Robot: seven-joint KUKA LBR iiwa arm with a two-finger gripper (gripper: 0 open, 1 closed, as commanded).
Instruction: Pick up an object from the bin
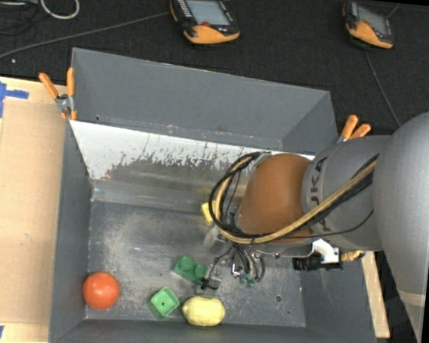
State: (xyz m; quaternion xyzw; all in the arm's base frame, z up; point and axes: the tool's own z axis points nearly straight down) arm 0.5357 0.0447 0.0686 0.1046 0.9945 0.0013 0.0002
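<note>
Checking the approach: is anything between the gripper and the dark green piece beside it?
Nothing visible. The gripper sits right beside the dark green piece; the yellow lemon lies apart, lower in the view.

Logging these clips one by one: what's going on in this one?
The robot arm reaches in from the right, its gripper low over the bin floor, next to a dark green piece and just behind a yellow lemon. A green block and an orange ball lie by the front wall. No grasp is visible.
</note>
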